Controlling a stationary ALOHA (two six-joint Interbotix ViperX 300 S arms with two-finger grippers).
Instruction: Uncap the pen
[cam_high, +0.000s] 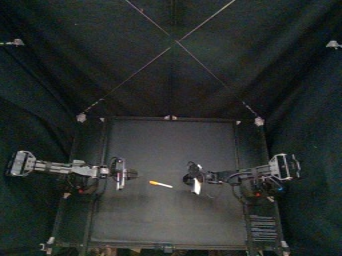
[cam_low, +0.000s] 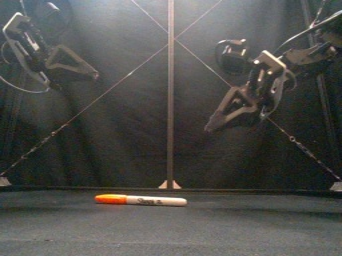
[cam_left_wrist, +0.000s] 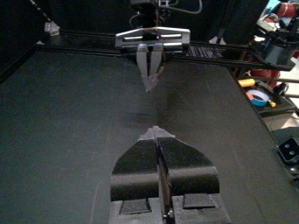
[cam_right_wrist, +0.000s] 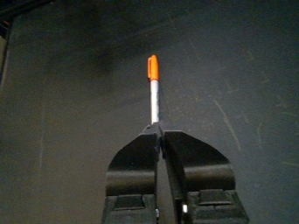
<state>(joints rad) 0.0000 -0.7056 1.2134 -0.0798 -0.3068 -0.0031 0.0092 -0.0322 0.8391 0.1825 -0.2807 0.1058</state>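
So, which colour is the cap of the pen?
Orange. The cap shows best in the front view, at the left end of the white pen.

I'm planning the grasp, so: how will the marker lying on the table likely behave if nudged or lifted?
The marker is a slim round barrel lying flat on the table, so a sideways nudge would probably roll it. It looks straight and thin, so it is likely stiff and light. Its smooth surface may slip in a loose pinch.

Robot lab test booth: black curtains (cam_high: 54, 60) back & sides, small black surface (cam_high: 167, 215), robot arm L (cam_high: 60, 168) & R (cam_high: 254, 178).
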